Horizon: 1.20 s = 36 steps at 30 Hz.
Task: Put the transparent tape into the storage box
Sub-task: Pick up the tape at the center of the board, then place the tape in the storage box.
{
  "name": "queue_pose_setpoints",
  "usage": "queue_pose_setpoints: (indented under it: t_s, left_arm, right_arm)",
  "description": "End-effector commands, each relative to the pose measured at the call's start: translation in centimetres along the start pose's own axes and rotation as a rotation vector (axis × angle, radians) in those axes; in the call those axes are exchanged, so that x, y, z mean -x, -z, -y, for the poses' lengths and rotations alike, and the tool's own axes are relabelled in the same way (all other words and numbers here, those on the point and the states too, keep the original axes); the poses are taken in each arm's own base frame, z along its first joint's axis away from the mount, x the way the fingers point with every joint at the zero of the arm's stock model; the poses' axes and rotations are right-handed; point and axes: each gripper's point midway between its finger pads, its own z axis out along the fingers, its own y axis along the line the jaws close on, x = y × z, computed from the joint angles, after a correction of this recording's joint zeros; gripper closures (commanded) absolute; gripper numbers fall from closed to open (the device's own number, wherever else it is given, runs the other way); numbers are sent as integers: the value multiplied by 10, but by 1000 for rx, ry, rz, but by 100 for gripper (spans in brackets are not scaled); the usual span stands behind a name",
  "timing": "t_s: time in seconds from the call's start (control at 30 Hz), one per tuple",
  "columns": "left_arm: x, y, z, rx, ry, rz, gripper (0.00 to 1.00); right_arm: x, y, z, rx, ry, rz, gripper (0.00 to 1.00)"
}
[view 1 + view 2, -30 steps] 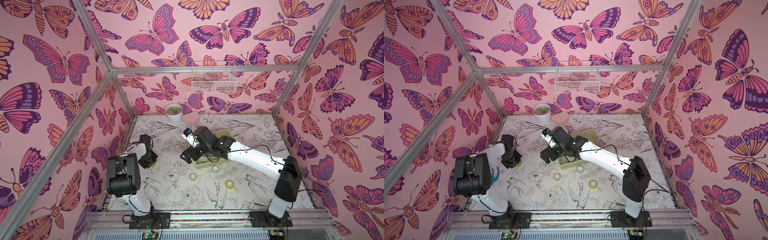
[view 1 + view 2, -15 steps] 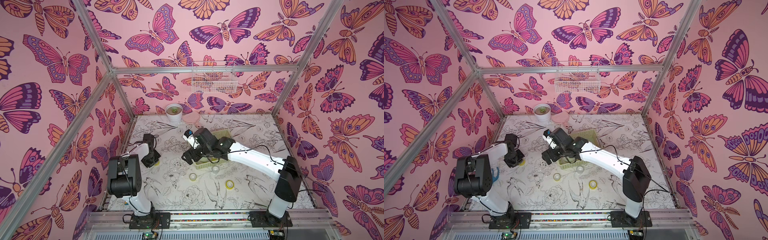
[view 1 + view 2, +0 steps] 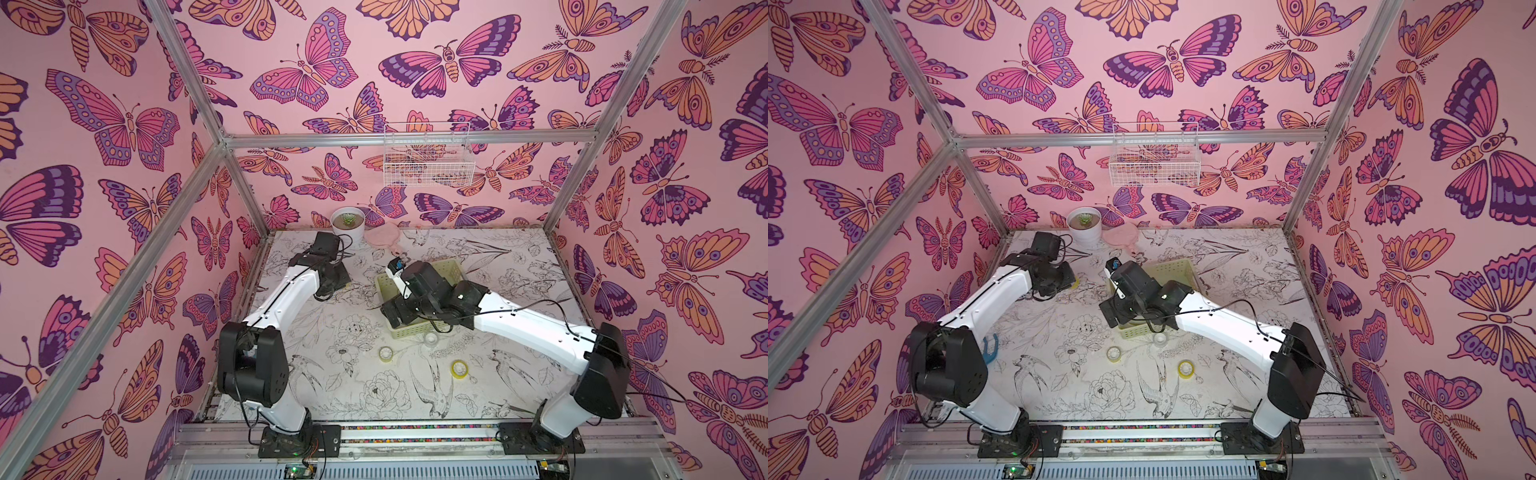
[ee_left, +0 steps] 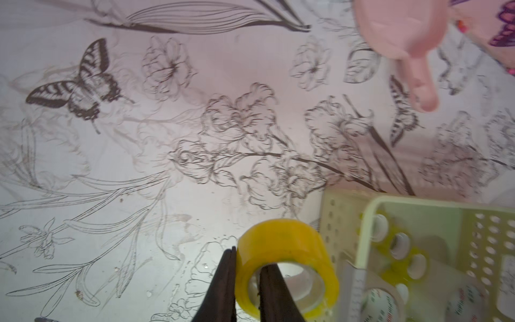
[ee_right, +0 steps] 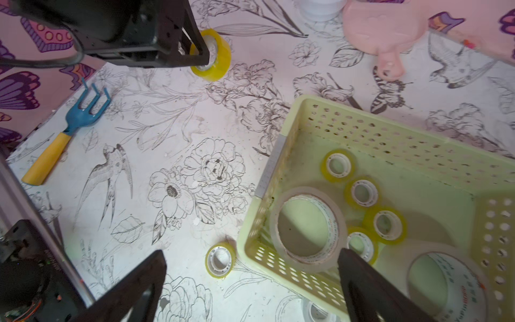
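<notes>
Bench (image 3: 374, 399) in both top views carries the storage box (image 3: 451, 269) at frame centre, under the right arm (image 3: 532, 328). Three small tape rolls (image 3: 386, 353) lie loose just below it.

Left wrist view: the left end effector (image 4: 246, 287) is clamped on the wall of a yellow tape roll (image 4: 278, 239), beside the box.

Right wrist view: the right end effector (image 5: 250, 292) is spread wide above the box corner, and six rolls (image 5: 306, 225) lie inside.

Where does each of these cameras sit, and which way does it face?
Top views: a pair high above the arms' bases, looking down over the whole table; left arm and right arm both show.
Left wrist: on the left arm, looking along the left jaws, shut on a yellow tape roll; a corner of the storage box shows.
Right wrist: on the right arm, looking down past the open right jaws into the storage box.
Shared: both wrist views show that roll, the box and a pink paddle.
</notes>
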Motion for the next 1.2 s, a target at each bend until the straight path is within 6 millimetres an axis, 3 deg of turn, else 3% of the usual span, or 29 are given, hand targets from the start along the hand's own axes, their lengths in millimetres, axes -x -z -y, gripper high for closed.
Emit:
queue_pose_setpoints:
  t_s: [0.0, 0.03, 0.23, 0.47, 0.77, 1.17]
  left_arm:
    - [-15, 1, 28, -29, -98, -56, 100]
    - [-17, 1, 39, -40, -119, -62, 100]
    - [-34, -10, 92, -95, -209, -108, 100]
    - [-54, -41, 127, -79, -289, -152, 100]
    - [-68, -83, 112, 87, -381, -192, 100]
    - [-73, -114, 94, 220, -388, -217, 100]
  right_arm:
    - [1, 8, 27, -105, -53, 35, 1]
    - [5, 20, 31, -110, -69, 66, 1]
    - [-3, 29, 47, -154, -100, 77, 1]
    - [-7, 33, 55, -182, -114, 73, 1]
    - [-12, 37, 59, -197, -119, 71, 1]
    - [-13, 36, 59, -198, -116, 66, 1]
